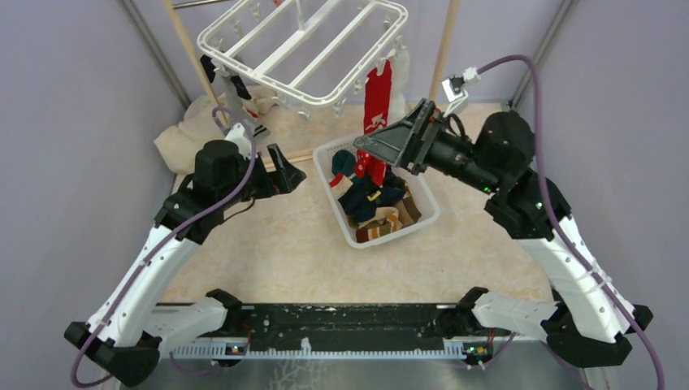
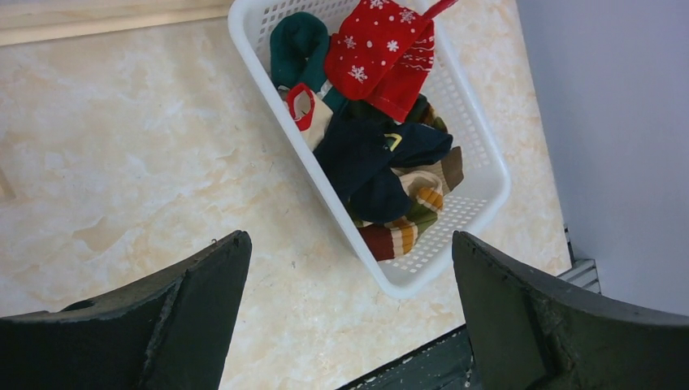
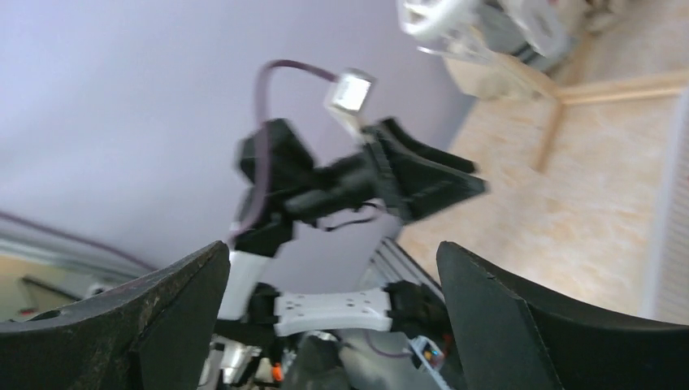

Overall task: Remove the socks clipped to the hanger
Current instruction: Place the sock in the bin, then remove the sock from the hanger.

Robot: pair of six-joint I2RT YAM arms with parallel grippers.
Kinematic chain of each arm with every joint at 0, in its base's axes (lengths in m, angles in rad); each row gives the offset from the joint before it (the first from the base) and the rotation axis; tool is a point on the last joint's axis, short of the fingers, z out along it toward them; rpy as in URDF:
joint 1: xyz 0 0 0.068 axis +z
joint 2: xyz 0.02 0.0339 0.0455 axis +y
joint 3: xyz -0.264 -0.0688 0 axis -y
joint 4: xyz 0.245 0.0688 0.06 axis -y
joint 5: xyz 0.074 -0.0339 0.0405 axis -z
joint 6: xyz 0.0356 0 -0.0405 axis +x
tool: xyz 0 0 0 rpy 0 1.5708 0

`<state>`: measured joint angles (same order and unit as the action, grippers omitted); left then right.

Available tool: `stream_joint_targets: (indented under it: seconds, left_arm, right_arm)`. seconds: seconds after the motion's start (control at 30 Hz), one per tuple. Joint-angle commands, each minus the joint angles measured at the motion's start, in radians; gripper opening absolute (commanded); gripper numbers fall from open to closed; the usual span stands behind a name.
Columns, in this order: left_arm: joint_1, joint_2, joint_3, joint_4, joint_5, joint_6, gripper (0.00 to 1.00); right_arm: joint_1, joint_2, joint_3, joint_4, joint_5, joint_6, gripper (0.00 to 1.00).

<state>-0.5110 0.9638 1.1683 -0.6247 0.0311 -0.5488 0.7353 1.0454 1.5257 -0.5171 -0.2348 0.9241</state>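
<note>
The pale marbled tabletop [image 1: 268, 252] fills the floor of a lilac-walled booth, and the two arms rise from its near edge. The left arm [image 1: 154, 252] bends inward, and the left jaws stand wide apart with nothing between them, held above bare tabletop just left of the white slatted basket [image 1: 398, 230]. The right arm [image 1: 569, 252] reaches in from the other side. The right jaws are likewise spread wide and empty, over the basket and just beside a hanging red sock [image 1: 378, 101]. The white plastic hanger [image 1: 258, 71] hangs at the back between two wooden poles [image 1: 187, 49], above the far end of the tabletop. A crumpled beige cloth [image 1: 188, 134] lies at the far left below it. The basket sits askew near the middle of the tabletop, below the hanger's near right corner. Several socks hang from the hanger's clips: the long red sock with white snowflakes at that corner, its lower end reaching down into the basket, a pale sock [image 1: 402, 65] beside it, and dark socks [image 1: 240, 85] along the left edge. Loose socks lie heaped in the basket: a navy sock [image 2: 374, 158], a dark green sock [image 2: 296, 45], a striped sock [image 2: 398, 236] in brown, orange and green, and a cream sock [image 2: 313, 114] with red trim
</note>
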Motion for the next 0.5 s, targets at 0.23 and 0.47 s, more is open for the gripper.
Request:
stream_joint_targets:
  seconds: [0.23, 0.47]
  left_arm:
    - [-0.006, 0.108, 0.042, 0.032, 0.001, 0.027, 0.99]
    - [-0.006, 0.094, 0.006, 0.039, -0.004, 0.018, 0.99]
  right_arm:
    - [0.006, 0.065, 0.243, 0.13, -0.177, 0.083, 0.99]
    - [-0.051, 0.065, 0.132, 0.281, -0.295, 0.154, 0.98]
